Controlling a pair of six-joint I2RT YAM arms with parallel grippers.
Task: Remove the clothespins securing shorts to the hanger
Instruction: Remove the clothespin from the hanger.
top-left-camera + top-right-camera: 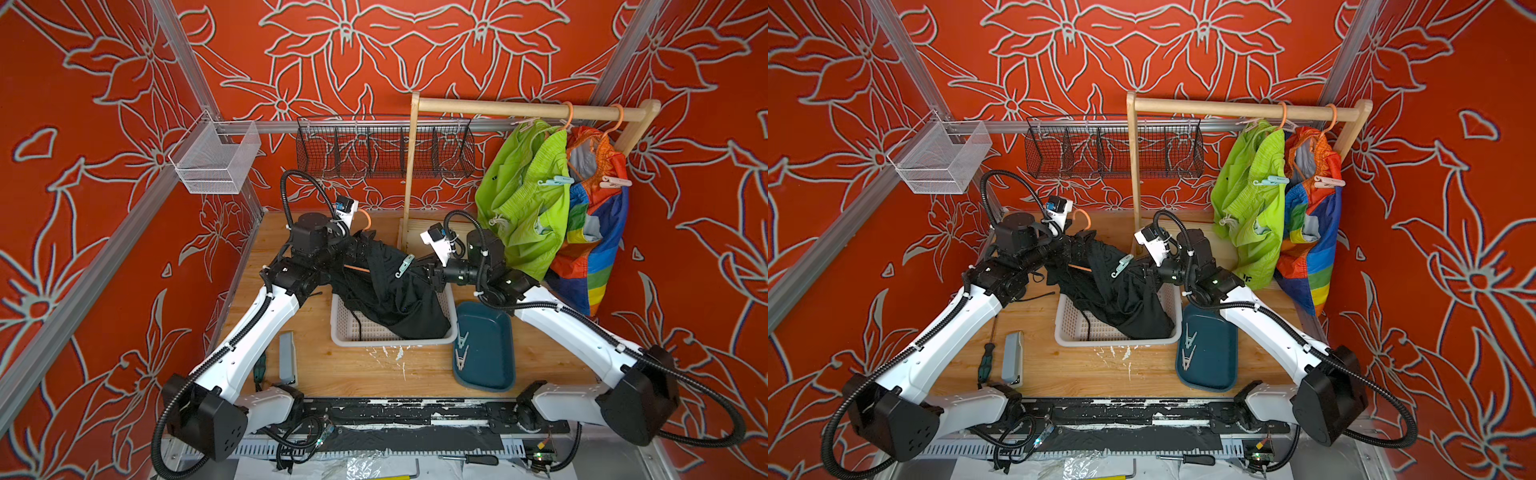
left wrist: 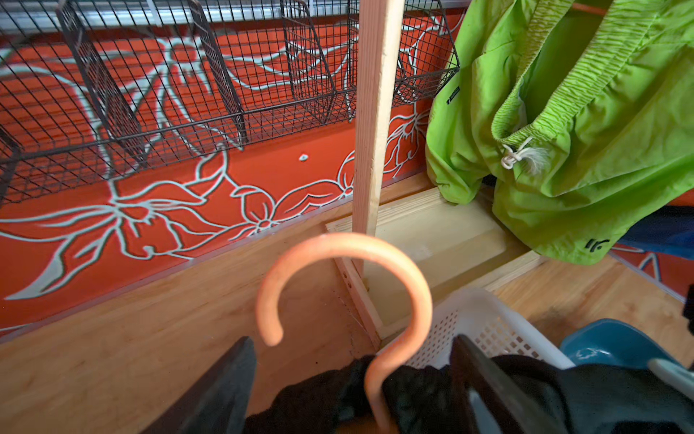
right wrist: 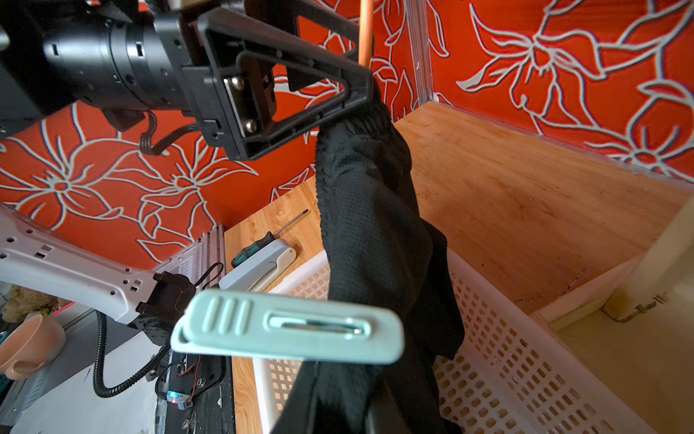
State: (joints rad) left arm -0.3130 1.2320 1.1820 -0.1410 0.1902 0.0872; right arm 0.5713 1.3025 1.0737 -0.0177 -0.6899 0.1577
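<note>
Nearest, the black rail (image 1: 395,409) runs along the table's (image 1: 374,374) front edge. At left, the left hand (image 2: 351,349) is released, its fingers (image 2: 225,387) either side of the orange hanger (image 2: 338,244) hook without touching it. The black shorts (image 1: 386,291) sag into the white basket (image 1: 395,343), a mint clothespin (image 3: 289,327) clipped near their top edge. The right hand (image 1: 430,274) is clenched on the black shorts beside it. Two clothespins (image 1: 462,351) lie in the blue tray (image 1: 490,357). Far right, the green shorts (image 1: 523,199) and the rainbow shorts (image 1: 598,232) hang pinned on the wooden rod (image 1: 519,109).
</note>
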